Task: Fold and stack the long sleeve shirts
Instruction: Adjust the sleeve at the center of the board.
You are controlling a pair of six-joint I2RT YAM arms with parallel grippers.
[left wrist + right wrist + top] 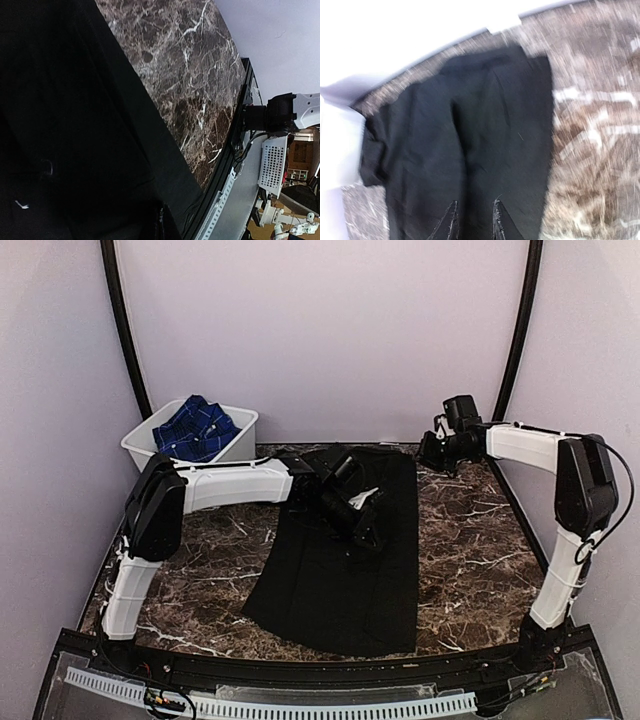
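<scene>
The plain black long sleeve button-up shirt (340,590) lies spread flat down the middle of the dark marble-patterned table (470,540). Its wide hem is towards the arm bases and its narrower top end is at the far edge. It looks like thin, limp cloth: light, likely to sag and crease when lifted, and best pinched at an edge, corner or seam, not in the middle of the panel.

Halfway up the shirt, the left gripper (352,515) sits low over the cloth, black against black. Its fingers are closed, but I cannot tell whether they are pinching fabric.

Further back, the right gripper (428,452) hangs just beside the shirt's far right corner, off the cloth. In its blurred wrist view the two fingers (501,220) stand apart with nothing between them, and the shirt lies ahead of them.

At the far left, the dark blue shirt with white checks (195,428) is bunched inside a white plastic tub (243,432), well apart from both grippers.
</scene>
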